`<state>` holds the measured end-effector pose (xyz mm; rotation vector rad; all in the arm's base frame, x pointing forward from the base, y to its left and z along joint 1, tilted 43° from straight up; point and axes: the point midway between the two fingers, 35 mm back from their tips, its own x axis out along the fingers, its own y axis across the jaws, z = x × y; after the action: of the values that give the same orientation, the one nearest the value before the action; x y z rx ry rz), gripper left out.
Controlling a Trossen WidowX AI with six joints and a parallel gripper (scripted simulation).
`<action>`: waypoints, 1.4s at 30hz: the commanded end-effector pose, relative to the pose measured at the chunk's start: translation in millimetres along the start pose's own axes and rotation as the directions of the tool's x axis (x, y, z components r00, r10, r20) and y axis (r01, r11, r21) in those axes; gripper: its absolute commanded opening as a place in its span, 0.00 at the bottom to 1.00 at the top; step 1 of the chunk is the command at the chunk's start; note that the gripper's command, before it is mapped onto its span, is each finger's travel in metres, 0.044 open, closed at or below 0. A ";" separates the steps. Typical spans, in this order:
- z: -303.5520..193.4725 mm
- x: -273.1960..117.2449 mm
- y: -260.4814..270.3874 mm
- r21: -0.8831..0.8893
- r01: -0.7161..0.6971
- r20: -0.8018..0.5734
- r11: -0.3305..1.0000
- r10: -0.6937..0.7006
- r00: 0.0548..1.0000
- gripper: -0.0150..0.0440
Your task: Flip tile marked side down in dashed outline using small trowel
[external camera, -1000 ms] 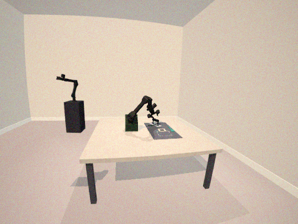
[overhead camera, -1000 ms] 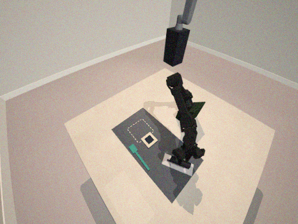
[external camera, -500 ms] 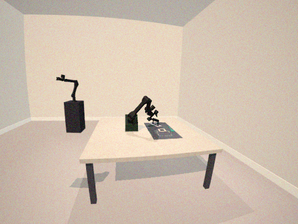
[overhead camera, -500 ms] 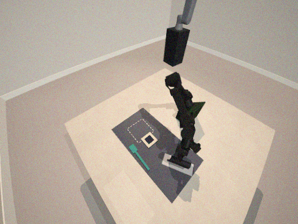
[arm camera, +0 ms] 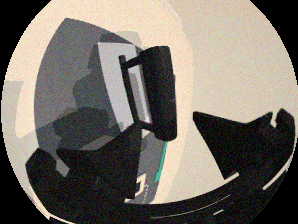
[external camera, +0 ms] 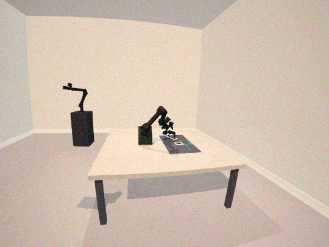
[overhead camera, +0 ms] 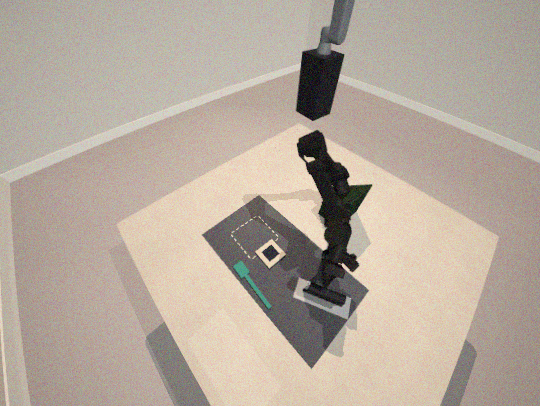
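The trowel has a pale flat blade and a raised black bar handle on two posts. It lies on the right part of the dark mat, handle up. My gripper is open and empty. It is just above the handle, whose near end shows between the fingertips in the wrist view. The tile is cream with a dark square facing up. It lies flat, covering part of one side of the dashed outline, and mostly outside it.
A green spatula-shaped tool lies along the mat's edge, beside the tile. The arm's dark green base stands on the table, beside the mat. A second arm stands on a black pedestal off the table.
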<state>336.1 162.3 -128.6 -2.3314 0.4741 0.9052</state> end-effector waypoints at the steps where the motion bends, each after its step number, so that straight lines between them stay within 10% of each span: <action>1: -0.9 4.6 1.0 -0.010 -0.002 -0.004 1.000 0.002 1.000 0.76; 36: -2.2 58.9 1.2 -0.010 -0.001 -0.007 1.000 0.001 1.000 0.76; 42: -2.2 58.9 1.2 -0.010 -0.001 -0.007 1.000 0.001 1.000 0.50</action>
<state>378.3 154.0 -166.5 -2.3413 0.4760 0.8950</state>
